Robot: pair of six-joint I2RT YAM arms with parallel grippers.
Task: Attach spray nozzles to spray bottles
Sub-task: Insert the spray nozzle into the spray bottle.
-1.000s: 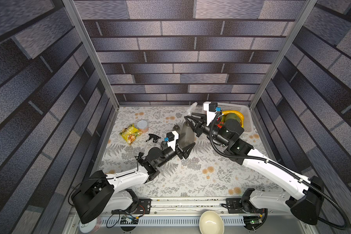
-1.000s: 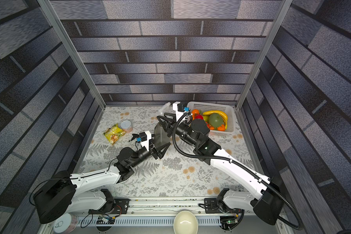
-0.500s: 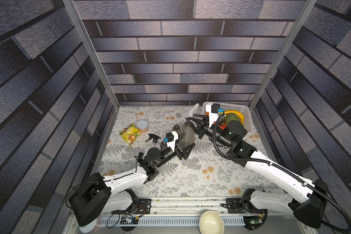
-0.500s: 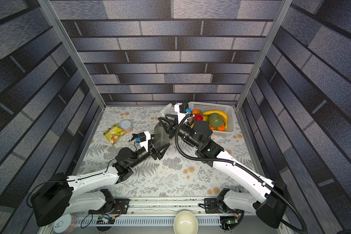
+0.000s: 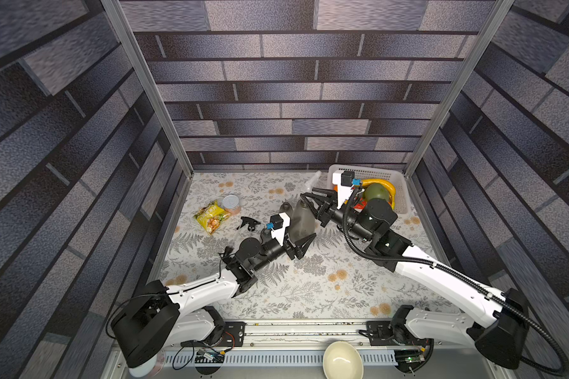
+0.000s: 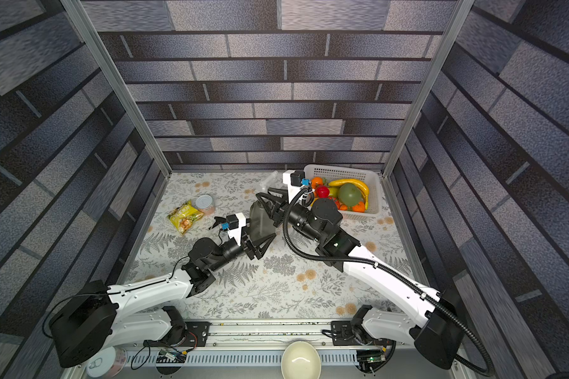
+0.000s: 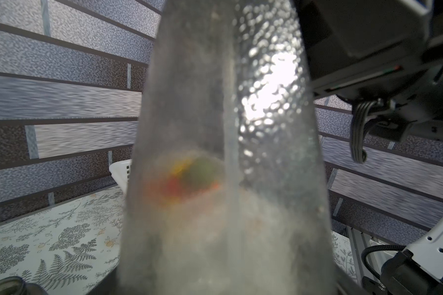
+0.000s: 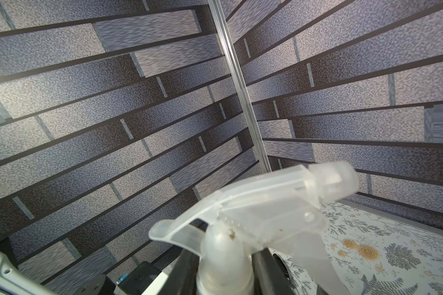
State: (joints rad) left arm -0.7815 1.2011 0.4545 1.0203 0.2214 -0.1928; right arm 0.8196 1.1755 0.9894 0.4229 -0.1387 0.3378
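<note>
A smoky grey spray bottle (image 5: 300, 223) (image 6: 259, 220) stands tilted above the table's middle, and my left gripper (image 5: 296, 242) is shut on its lower body. It fills the left wrist view as a blurred grey cone (image 7: 228, 153) and hides the jaws there. My right gripper (image 5: 309, 201) (image 8: 224, 277) is at the bottle's neck, shut on the collar of a translucent white spray nozzle (image 8: 261, 214) whose tip (image 5: 315, 178) points toward the back wall. A second bottle (image 5: 284, 208) stands just behind. One black nozzle (image 5: 248, 223) lies on the table to the left.
A yellow snack bag (image 5: 211, 218) and a silver-lidded can (image 5: 231, 202) sit at the back left. A white basket (image 5: 399, 192) of fruit stands at the back right, close behind my right wrist. A cream bowl (image 5: 342, 361) rests at the front edge.
My right gripper has shifted slightly at the bottle's neck, still holding the white nozzle. The left gripper and the bottle stay in about the same place.
</note>
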